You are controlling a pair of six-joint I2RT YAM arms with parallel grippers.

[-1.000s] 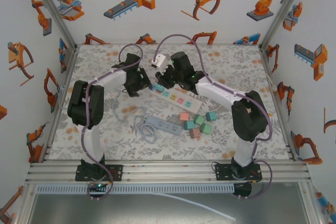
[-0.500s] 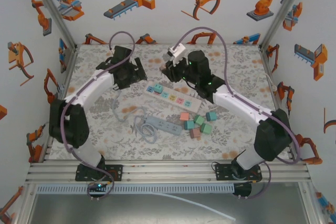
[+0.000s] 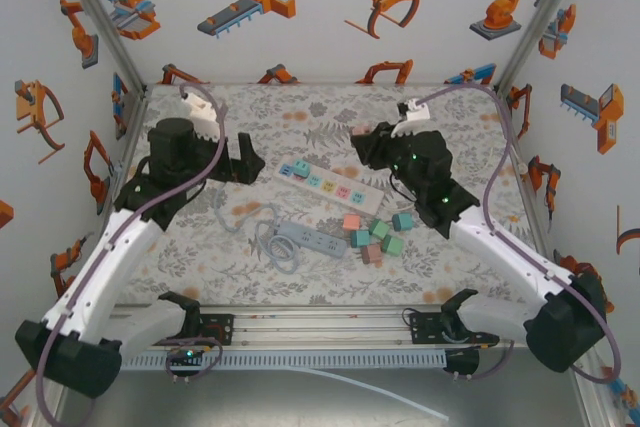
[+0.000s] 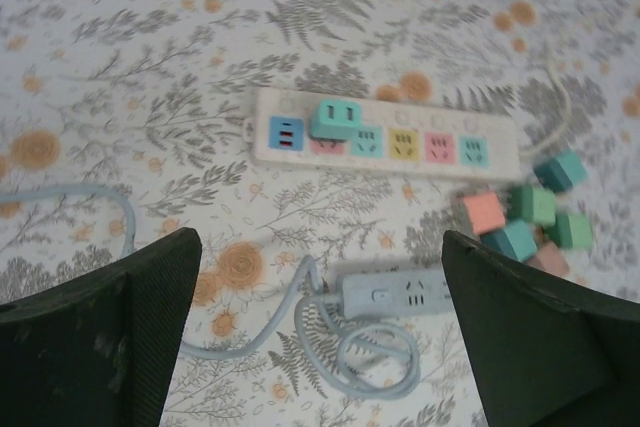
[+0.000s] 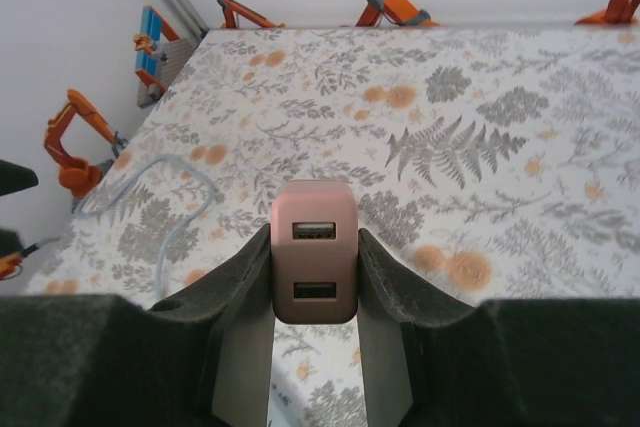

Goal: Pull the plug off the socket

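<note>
1. While the pink plug [image 5: 314, 272] is clenched by its two flat sides in the right claw [image 5: 313, 247], it is held in the air, clear of every socket. In the overhead view it is at about one o'clock from the white power strip [image 3: 330, 183].
2. The left claw [image 4: 320, 277] is spread wide and holds nothing, at about ten o'clock from the strip.
3. A teal plug [image 4: 335, 117] is seen seated near the strip's nine o'clock end.
4. The pink plug is judged light, rigid and smooth-sided, so slipping is possible. A squeeze across the flat sides is best suited.
</note>
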